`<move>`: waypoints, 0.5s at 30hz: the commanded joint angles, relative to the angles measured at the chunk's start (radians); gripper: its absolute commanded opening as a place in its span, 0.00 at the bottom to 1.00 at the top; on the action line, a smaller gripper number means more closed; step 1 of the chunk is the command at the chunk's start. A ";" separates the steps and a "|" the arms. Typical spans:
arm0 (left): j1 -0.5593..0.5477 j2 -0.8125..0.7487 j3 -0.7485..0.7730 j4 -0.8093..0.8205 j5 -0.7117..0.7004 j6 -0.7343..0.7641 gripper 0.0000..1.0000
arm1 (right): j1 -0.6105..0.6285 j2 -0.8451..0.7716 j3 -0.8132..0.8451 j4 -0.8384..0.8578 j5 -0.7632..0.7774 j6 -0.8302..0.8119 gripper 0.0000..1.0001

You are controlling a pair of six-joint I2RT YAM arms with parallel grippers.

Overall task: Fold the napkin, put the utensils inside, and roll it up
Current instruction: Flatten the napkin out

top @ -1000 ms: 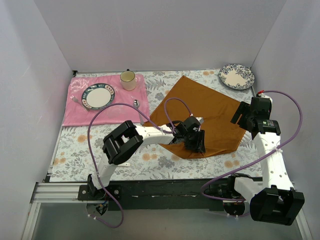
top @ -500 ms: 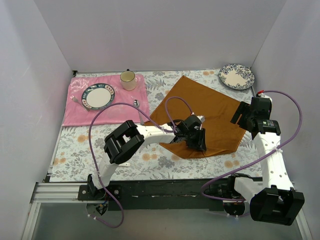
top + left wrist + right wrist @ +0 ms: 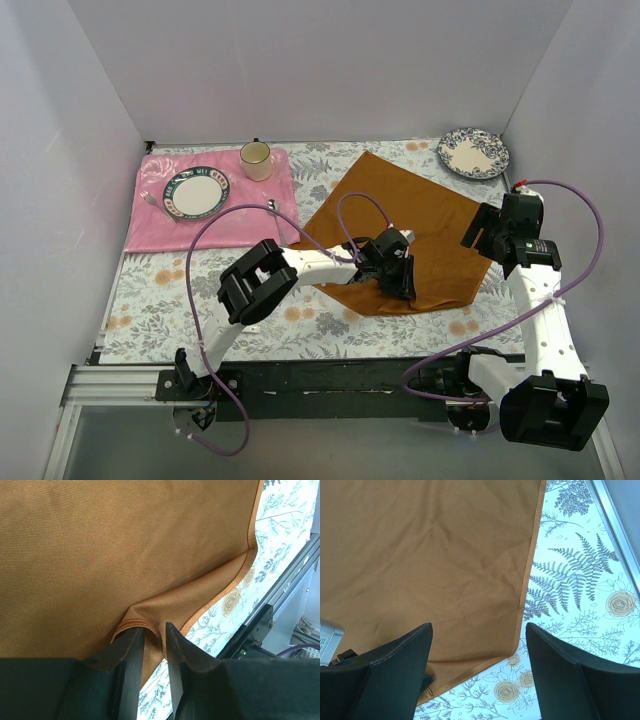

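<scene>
Rust-orange napkin (image 3: 400,215) lies diagonally on the floral worktop (image 3: 200,290). My left tool (image 3: 152,632) is closing around its lifted near corner, jaws narrow on the hem. My right tool (image 3: 477,630) hovers, jaws spread wide, over its right edge.

1. Top external camera sits high behind the arm bases, looking down and forward toward the back wall. The whole table (image 3: 150,295), both arms and the spread napkin (image 3: 420,215) are in frame.
2. Left wrist camera is low and very close, peering past the left gripper (image 3: 153,637) at the napkin's hem, with the table edge at right.
3. Right wrist camera rides higher, looking down between the fingers of the right gripper (image 3: 479,630) at a hemmed napkin corner.
4. All three views share the napkin. A pale shape at the left edge of the right wrist view may be the left arm.
</scene>
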 commanded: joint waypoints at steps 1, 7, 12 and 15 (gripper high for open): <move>0.003 -0.005 0.033 -0.041 0.009 0.008 0.25 | -0.007 -0.008 0.054 0.009 -0.003 -0.012 0.83; 0.004 -0.050 0.009 -0.038 0.022 0.005 0.04 | -0.007 -0.009 0.046 0.015 -0.007 -0.009 0.83; -0.017 -0.108 -0.013 -0.015 0.101 -0.020 0.01 | -0.009 -0.006 0.064 0.006 0.020 -0.018 0.83; -0.031 -0.146 -0.068 0.048 0.179 -0.104 0.02 | -0.009 0.000 0.083 0.001 0.052 -0.022 0.83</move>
